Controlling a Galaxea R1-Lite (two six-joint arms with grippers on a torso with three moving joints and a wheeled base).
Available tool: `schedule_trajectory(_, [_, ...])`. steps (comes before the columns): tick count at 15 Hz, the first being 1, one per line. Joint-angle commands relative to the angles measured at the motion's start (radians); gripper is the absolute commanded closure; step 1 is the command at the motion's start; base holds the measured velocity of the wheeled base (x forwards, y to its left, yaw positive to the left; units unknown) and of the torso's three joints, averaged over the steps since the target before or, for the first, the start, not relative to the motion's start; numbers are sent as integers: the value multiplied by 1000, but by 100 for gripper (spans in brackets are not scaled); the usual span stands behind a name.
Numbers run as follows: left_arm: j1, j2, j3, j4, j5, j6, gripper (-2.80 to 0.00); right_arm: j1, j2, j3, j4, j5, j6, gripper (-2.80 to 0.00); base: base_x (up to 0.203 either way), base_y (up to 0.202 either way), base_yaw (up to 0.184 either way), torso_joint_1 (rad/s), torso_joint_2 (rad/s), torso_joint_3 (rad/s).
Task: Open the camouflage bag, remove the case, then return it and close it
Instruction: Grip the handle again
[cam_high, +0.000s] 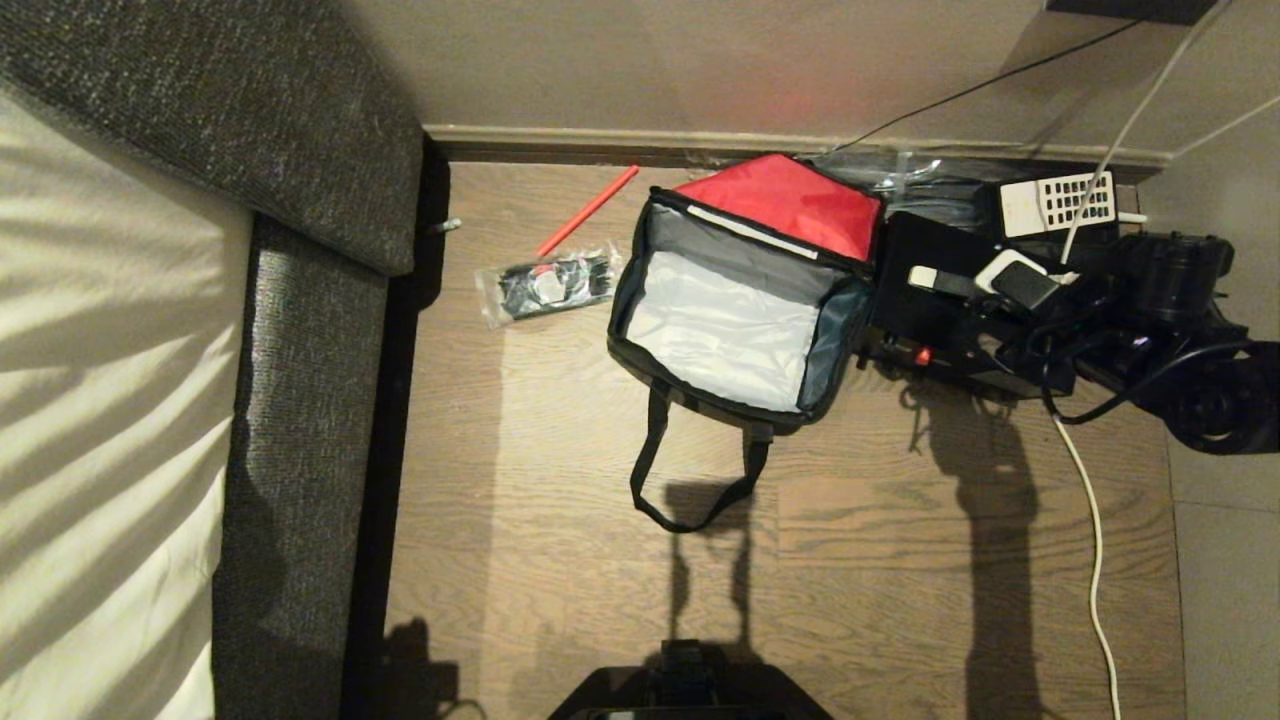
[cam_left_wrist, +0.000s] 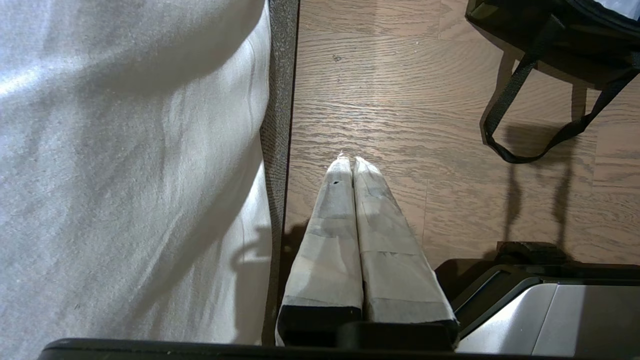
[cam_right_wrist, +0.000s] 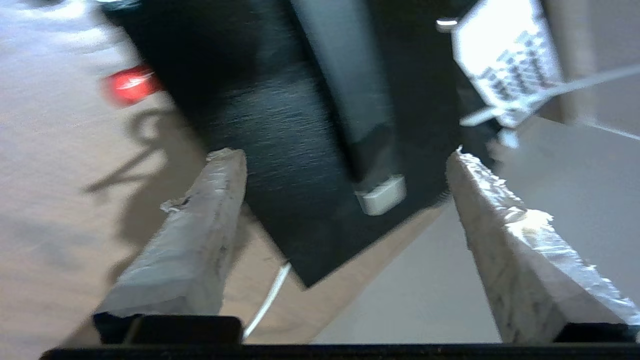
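The case (cam_right_wrist: 300, 165) is out, beside the open camouflage bag (cam_high: 735, 310). My right fingers (cam_right_wrist: 210, 220) are spread, holding nothing; left fingers (cam_left_wrist: 345, 200) pressed together. Next I must grab it again.

Head camera looks straight down at the floor (cam_high: 900, 560); wrist cameras sit lower, sharing it.

Bag (cam_high: 735, 320), case (cam_high: 930, 310) on floor (cam_high: 900, 540)
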Motion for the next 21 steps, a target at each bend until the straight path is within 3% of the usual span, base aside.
schedule_trajectory(1, [0, 0, 2, 0, 0, 0, 0, 10, 26, 29, -102, -52, -38, -280, 0, 0, 0, 0, 0, 0])
schedule_trajectory(5, [0, 0, 2, 0, 0, 0, 0, 14, 57, 102, -346, -88, -159, -280, 0, 0, 0, 0, 0, 0])
schedule_trajectory(8, [0, 0, 2, 0, 0, 0, 0, 26, 121, 168, -591, -194, -234, -280, 0, 0, 0, 0, 0, 0])
schedule_trajectory(10, [0, 0, 2, 0, 0, 0, 0, 36, 148, 212, -627, -217, -271, -280, 0, 0, 0, 0, 0, 0])
schedule_trajectory(16, [0, 0, 2, 0, 0, 0, 0, 79, 239, 179, -722, -306, -267, -280, 0, 0, 0, 0, 0, 0])
schedule_trajectory(21, [0, 0, 2, 0, 0, 0, 0, 82, 289, 121, -753, -316, -263, -280, 0, 0, 0, 0, 0, 0])
